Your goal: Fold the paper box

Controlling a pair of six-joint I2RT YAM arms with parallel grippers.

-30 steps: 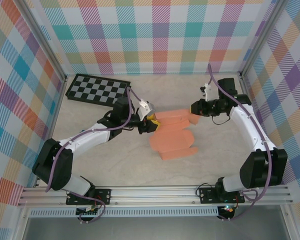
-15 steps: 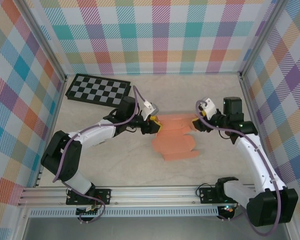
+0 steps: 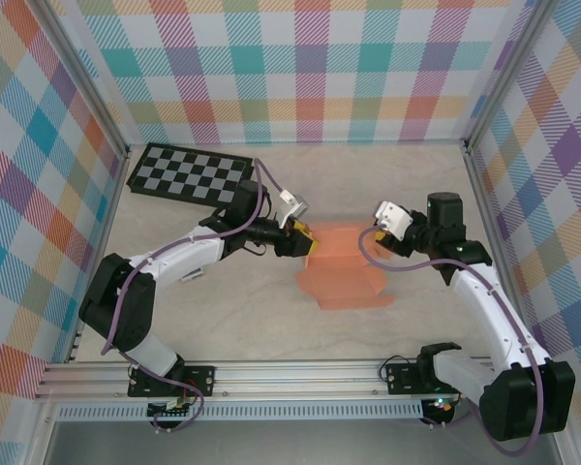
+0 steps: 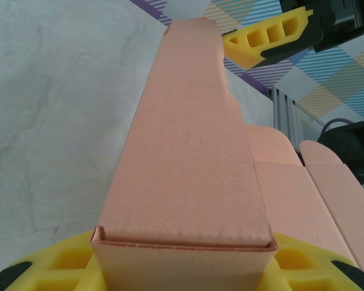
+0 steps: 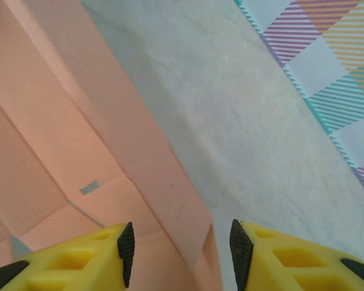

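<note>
Paper box (image 3: 347,273), flap clamped in left gripper (image 3: 304,237)

The paper box (image 4: 188,163) was matt, finely grained card, the tabletop (image 5: 230,109) dull and marbled, and the fingers (image 5: 291,254) of the right gripper (image 5: 181,242) matt yellow plastic.

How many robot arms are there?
2. The left arm reaches the paper box from the left; the right arm reaches it from the right.

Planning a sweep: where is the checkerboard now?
In the top view the checkerboard lies at the far-left corner of the table, beyond the left arm, apart from the paper box.
</note>
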